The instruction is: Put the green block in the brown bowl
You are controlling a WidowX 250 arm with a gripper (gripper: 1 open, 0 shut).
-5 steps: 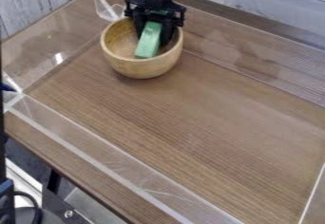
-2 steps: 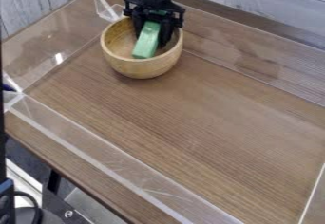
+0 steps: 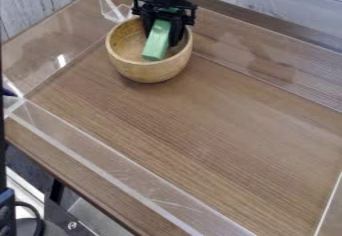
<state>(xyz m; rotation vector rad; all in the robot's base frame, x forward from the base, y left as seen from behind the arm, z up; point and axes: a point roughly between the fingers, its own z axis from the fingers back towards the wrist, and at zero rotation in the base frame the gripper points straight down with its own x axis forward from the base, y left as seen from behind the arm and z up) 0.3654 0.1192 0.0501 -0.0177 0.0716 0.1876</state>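
Observation:
The brown bowl (image 3: 144,65), round light wood with a thick rim, stands at the back left of the table. Over its far side hangs my black gripper (image 3: 162,25), fingers pointing down and shut on the upper end of the green block (image 3: 158,42). The block is a bright green bar, tilted, with its lower end reaching down inside the bowl. Whether that end touches the bowl's floor I cannot tell.
The wooden tabletop (image 3: 201,130) is ringed by a low clear plastic wall (image 3: 80,160). A grey panelled wall runs behind the bowl. The table's front edge drops off at the lower left.

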